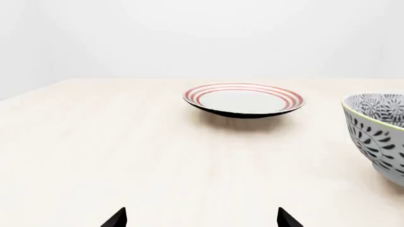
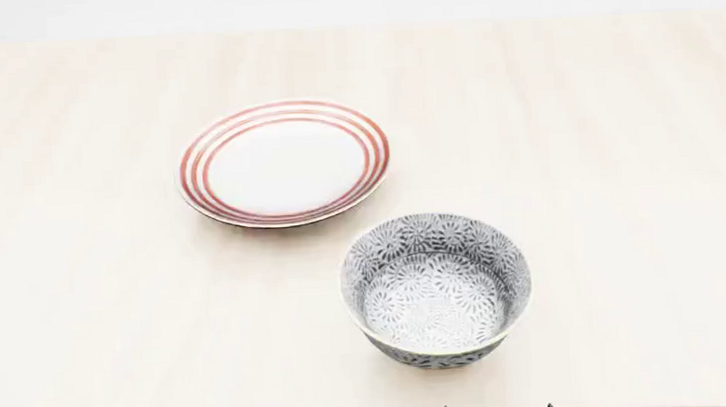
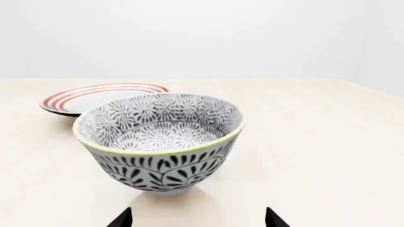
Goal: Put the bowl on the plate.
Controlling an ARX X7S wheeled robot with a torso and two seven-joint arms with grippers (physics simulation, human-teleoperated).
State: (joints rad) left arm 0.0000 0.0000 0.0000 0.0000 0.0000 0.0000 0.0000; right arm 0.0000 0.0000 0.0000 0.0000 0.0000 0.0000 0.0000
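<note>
On the table (image 2: 632, 105), near the front edge, sits the bowl (image 2: 436, 288). It stands upright on the wood and has grey and white flowers all over it. The plate (image 2: 283, 162) lies just beside it, a bit farther from the front edge and more to the left. They are close but do not touch. The plate is white with red rings.

Both grippers wait low at the front edge. The left gripper (image 1: 200, 218) is spread wide with nothing in it. The right gripper (image 3: 198, 217) is spread wide too, just in front of the bowl, and holds nothing.
</note>
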